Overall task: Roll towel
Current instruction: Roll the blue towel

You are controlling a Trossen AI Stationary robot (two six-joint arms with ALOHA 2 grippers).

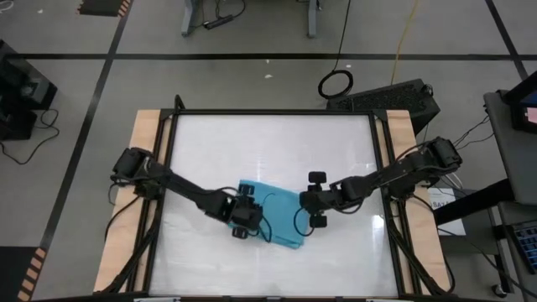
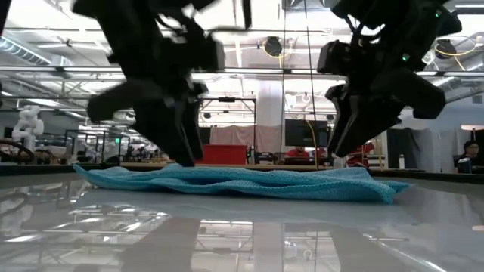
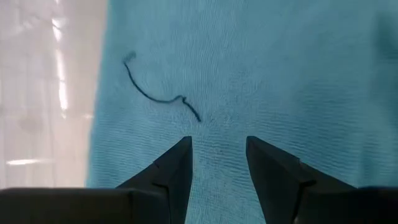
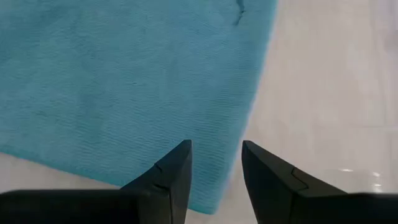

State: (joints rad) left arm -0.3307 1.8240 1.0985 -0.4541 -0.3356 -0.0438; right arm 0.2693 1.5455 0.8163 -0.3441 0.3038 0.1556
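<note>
Lying flat on the white glossy tabletop [image 1: 210, 151], the small teal-blue soft towel [image 1: 274, 211] has the left gripper [image 3: 217, 149] and right gripper [image 4: 216, 155] poised over opposite edges, fingers spread, gripping nothing.

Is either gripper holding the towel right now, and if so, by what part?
Nothing is held. The left gripper is open above the flat towel; the right gripper is open over its edge.
</note>
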